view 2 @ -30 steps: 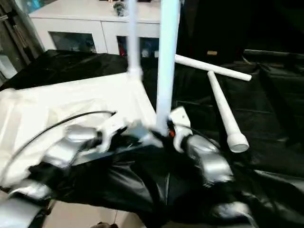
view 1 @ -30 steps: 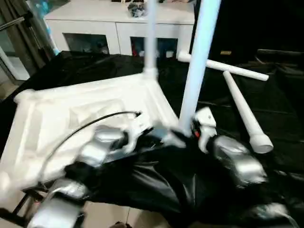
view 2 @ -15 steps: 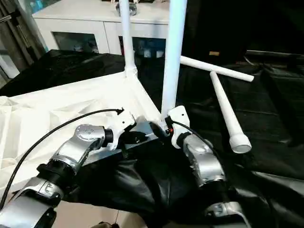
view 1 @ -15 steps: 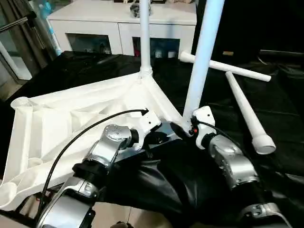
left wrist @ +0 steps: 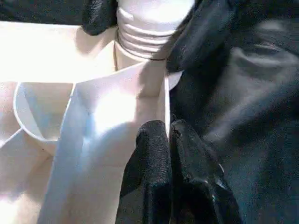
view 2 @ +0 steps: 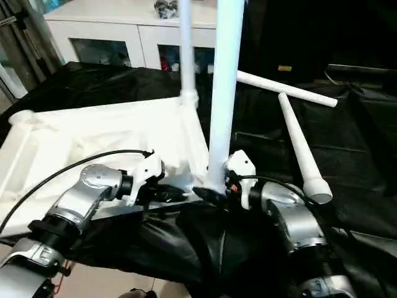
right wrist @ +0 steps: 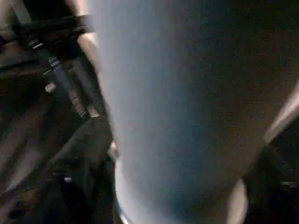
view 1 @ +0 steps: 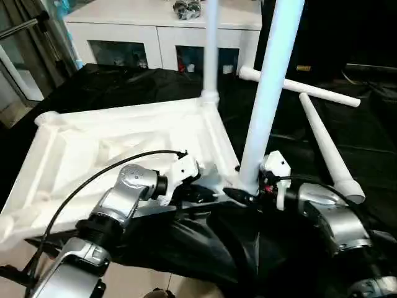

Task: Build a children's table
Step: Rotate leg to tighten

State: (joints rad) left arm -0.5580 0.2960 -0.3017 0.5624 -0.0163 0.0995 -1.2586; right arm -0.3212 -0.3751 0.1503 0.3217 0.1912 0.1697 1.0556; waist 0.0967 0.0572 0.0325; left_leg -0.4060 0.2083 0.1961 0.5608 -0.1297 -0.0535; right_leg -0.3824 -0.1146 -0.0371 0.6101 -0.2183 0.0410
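The white tabletop (view 1: 124,133) lies upside down on a black-draped table. One leg (view 1: 209,49) stands in its far corner socket. A second leg (view 1: 270,93) stands in the near right corner socket. My right gripper (view 1: 244,194) is at this leg's base, with a black finger (left wrist: 205,28) on each side of the threaded end, closed on it. My left gripper (left wrist: 168,133) is shut on the thin edge wall of the tabletop just beside that socket. Two more legs (view 1: 298,85) (view 1: 325,146) lie loose on the cloth to the right.
A white glass-door cabinet (view 1: 161,37) stands behind the table with small items on top. Black cloth (view 1: 124,81) covers the table and hangs over its near edge. A black cable (view 1: 105,174) arcs over my left forearm.
The tabletop has shifted. My right wrist has turned around the near leg's base. The left gripper stays pinched on the tabletop edge.
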